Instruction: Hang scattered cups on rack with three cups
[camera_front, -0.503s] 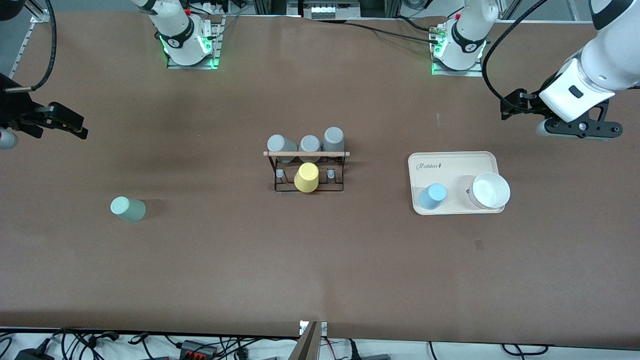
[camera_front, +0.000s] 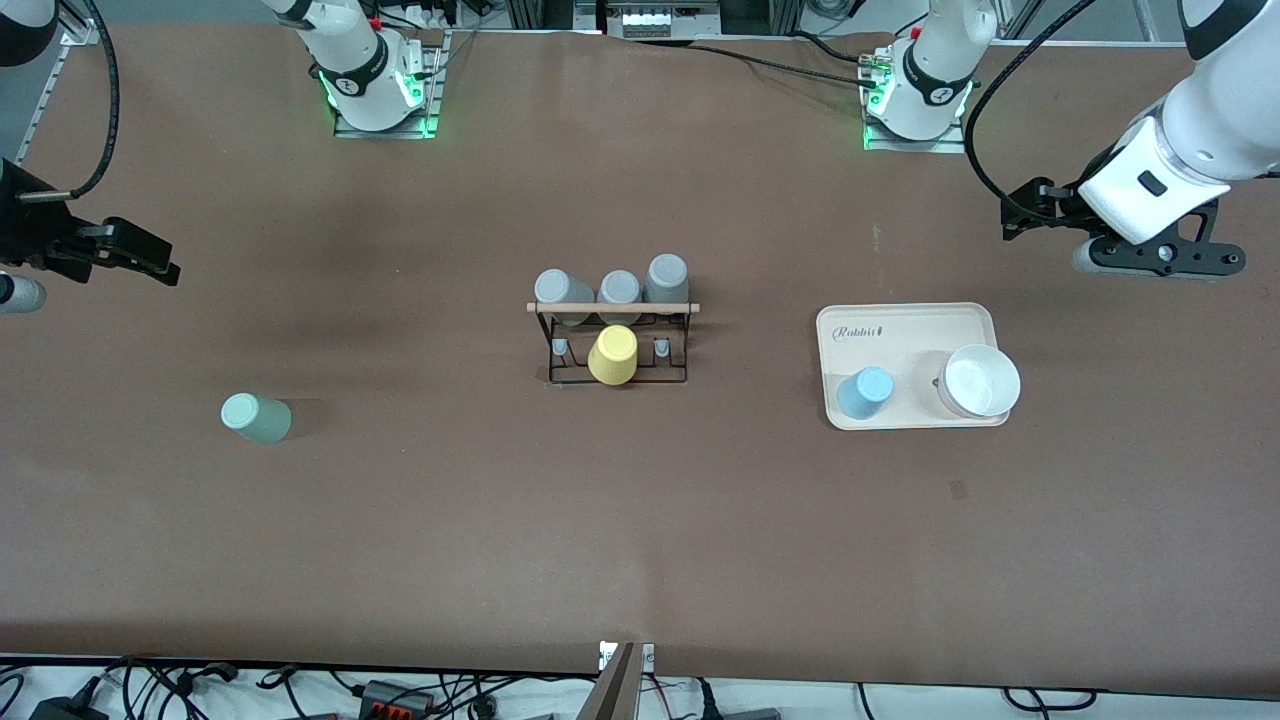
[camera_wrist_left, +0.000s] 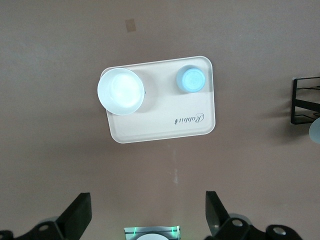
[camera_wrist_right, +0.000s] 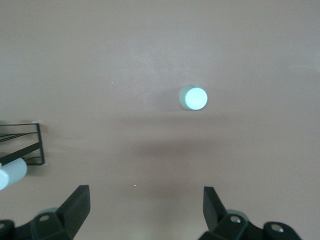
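Both grippers, left (camera_wrist_left: 145, 220) and right (camera_wrist_right: 145, 212), hang spread and empty. Not all cups are hung yet: green cup (camera_front: 255, 417) sits on the table, blue cup (camera_front: 864, 392) on the tray (camera_front: 905, 322), rack (camera_front: 615, 340) between them.

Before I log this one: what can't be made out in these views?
- Front view: right gripper is cut by the view's edge; its fingers merge.
- Front view: rack pegs under the yellow cup and three grey cups are covered.
- Both wrist views: rack cut off at the edge.
- Front view: left gripper fingers indistinct; wrist view shows them apart.
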